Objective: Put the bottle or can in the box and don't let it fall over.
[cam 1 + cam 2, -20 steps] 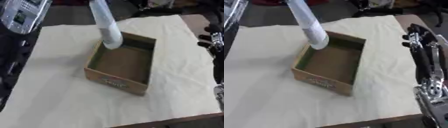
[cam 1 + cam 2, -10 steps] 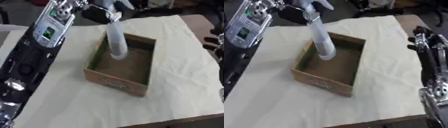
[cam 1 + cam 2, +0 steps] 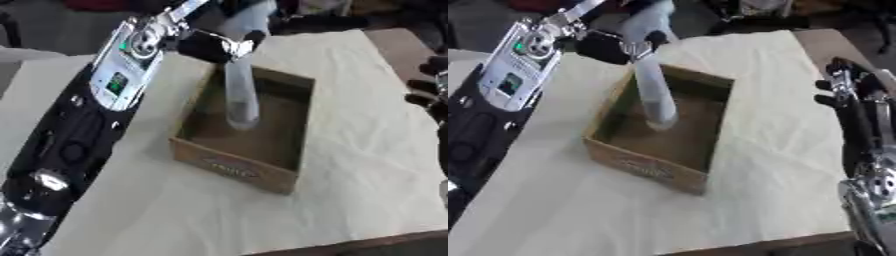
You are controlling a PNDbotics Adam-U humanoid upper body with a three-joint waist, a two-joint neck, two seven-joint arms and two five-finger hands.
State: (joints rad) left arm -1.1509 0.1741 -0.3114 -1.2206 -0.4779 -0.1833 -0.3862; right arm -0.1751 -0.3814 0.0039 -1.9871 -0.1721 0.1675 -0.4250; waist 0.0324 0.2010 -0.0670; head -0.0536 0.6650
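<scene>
Nearest to us, the left forearm crosses the cream tablecloth (image 3: 157, 210) from the lower left corner. Beyond it stands the open cardboard box (image 3: 234, 171), with printing on its near wall. Inside the box we see the pale bottle (image 3: 240, 95), nearly upright and leaning slightly, its base at or just above the box floor; we cannot tell whether it touches. The left hand (image 3: 214, 46) is closed round the bottle's upper part, above the box rim. At the right edge, the right hand (image 3: 846, 85) is idle, well apart from the box; whether its fingers are curled or straight we cannot tell.

We judge the bottle to be light, tall and narrow, hence easily tipped, and its smooth wall likely slippery. A hold near the top suits lowering it clear of the box walls, but gives little control of the base; we would seat the base flat before the fingers part.
</scene>
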